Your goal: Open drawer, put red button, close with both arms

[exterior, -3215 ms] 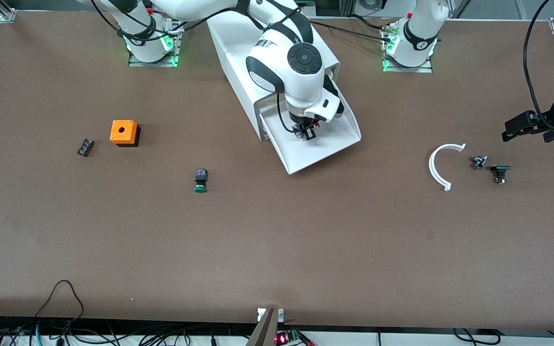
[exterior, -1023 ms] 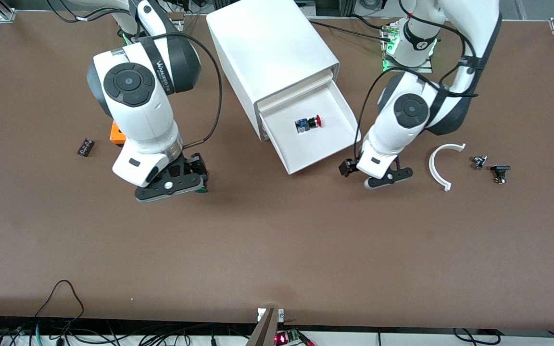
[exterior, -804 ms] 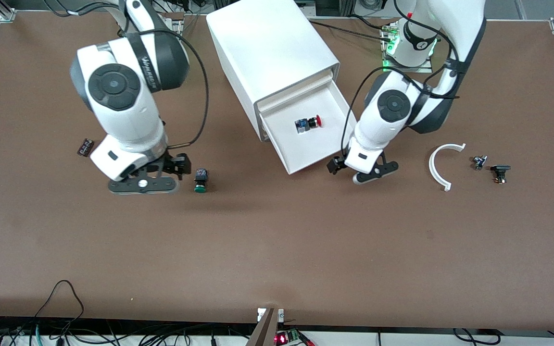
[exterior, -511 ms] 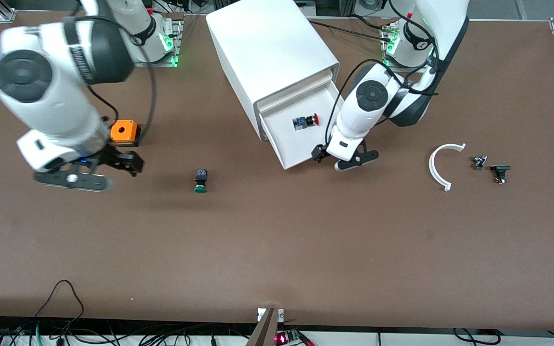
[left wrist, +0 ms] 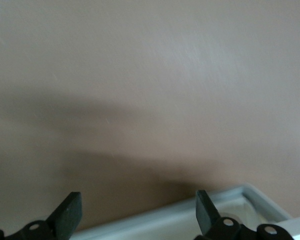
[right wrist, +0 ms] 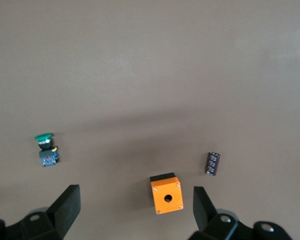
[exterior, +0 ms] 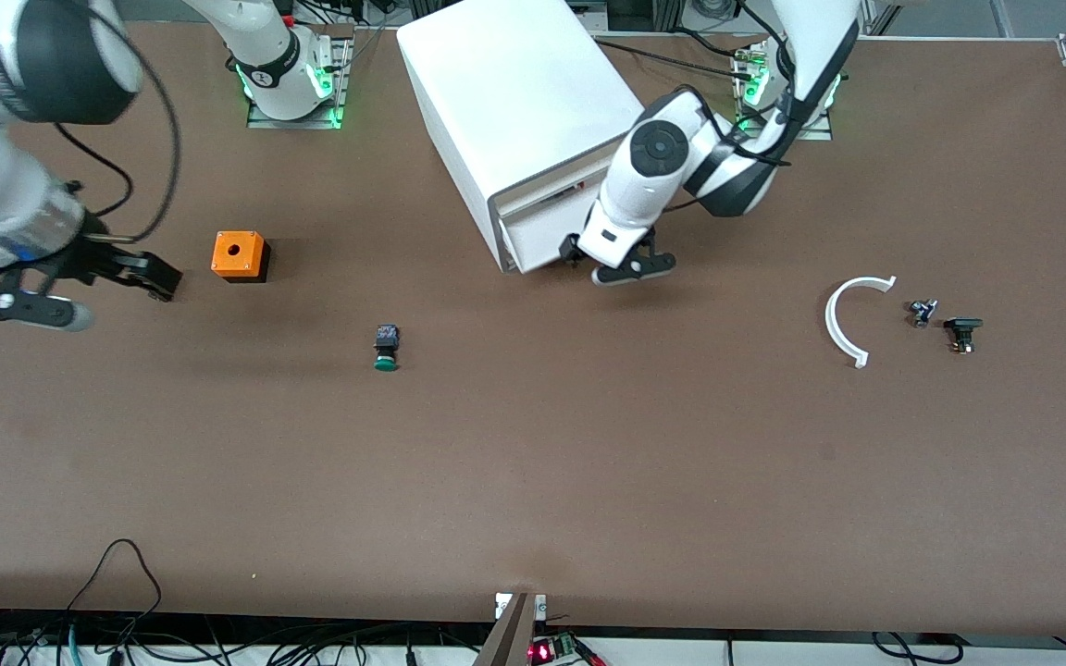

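The white cabinet (exterior: 514, 92) stands at the table's middle, near the arms' bases. Its drawer (exterior: 533, 242) is pushed in almost flush with the cabinet front. The red button is mostly hidden inside. My left gripper (exterior: 614, 262) is open and low against the drawer's front. In the left wrist view the drawer's white front edge (left wrist: 190, 217) lies between the spread fingers of that gripper (left wrist: 138, 210). My right gripper (exterior: 140, 275) is open and empty. It hangs in the air over the right arm's end of the table and also shows in the right wrist view (right wrist: 135, 205).
An orange box (exterior: 239, 255) (right wrist: 166, 194) and a green-capped button (exterior: 386, 350) (right wrist: 46, 150) lie toward the right arm's end. A small black part (right wrist: 213, 163) lies beside the box. A white arc (exterior: 852, 319) and two small parts (exterior: 922, 312) (exterior: 961, 331) lie toward the left arm's end.
The left gripper has pushed the open drawer in, and the red button has gone mostly out of sight. The right arm has swung away toward its end of the table.
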